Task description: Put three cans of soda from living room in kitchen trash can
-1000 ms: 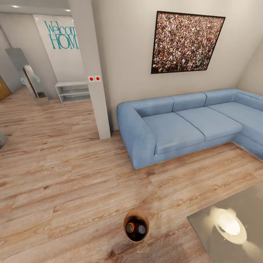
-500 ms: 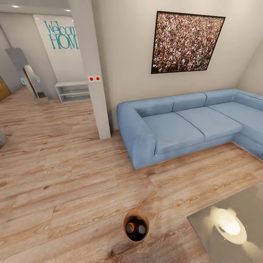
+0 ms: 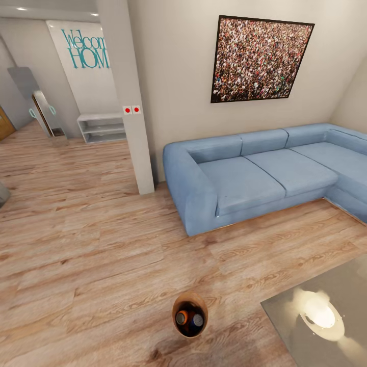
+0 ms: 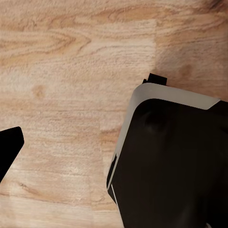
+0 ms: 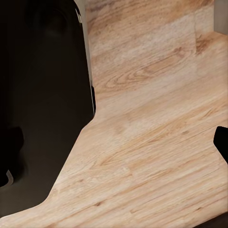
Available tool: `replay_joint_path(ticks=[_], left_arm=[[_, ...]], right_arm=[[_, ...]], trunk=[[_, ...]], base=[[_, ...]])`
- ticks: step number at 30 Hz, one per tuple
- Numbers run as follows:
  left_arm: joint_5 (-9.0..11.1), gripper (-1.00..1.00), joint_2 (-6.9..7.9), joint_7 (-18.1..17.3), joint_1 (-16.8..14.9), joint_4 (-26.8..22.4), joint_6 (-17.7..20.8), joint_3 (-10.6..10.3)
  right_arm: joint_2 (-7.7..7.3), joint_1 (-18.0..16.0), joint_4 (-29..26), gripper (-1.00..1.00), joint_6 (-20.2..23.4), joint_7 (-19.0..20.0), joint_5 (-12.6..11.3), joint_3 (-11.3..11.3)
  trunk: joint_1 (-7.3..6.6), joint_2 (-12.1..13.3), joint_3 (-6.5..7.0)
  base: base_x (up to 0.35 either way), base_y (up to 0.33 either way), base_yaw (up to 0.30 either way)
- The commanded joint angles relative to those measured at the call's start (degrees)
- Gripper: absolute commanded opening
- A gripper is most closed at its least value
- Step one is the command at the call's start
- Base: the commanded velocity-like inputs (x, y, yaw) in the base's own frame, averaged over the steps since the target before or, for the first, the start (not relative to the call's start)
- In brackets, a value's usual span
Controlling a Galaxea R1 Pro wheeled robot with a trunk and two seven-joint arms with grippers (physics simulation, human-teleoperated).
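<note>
Fingers of mine are barely in sight, dark tips at the edges over wooden floor [image 4: 61, 95], so whether they are spread I cannot tell. Near me the bin [image 3: 189, 314] stands on the floor with cans [image 3: 189, 319] inside; sofa [image 3: 255, 173] far right, glass surface [image 3: 285, 311] near right.

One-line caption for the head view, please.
Trash can holding soda cans stands on wood floor before blue sofa.

cans [image 3: 189, 319] in bin [image 3: 189, 304] on floor [image 3: 92, 255] — sofa [image 3: 255, 168] behind | table [image 3: 326, 316] right
</note>
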Motion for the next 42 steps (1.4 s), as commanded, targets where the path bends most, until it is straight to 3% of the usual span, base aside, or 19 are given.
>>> replay_joint_path(ticks=[1, 42], left_arm=[[-0.02, 1.00, 0.00, 0.00, 0.00, 0.00, 0.00, 0.00], [-0.03, 1.00, 0.00, 0.00, 0.00, 0.01, 0.00, 0.00]], right_arm=[[0.00, 0.00, 0.00, 1.00, 0.01, 0.00, 0.00, 0.00], [0.00, 0.00, 0.00, 1.00, 0.02, 0.00, 0.00, 0.00]], trunk=[[0.00, 0.00, 0.00], [0.00, 0.00, 0.00]], base=[[0.000, 0.000, 0.000], [0.000, 0.000, 0.000]])
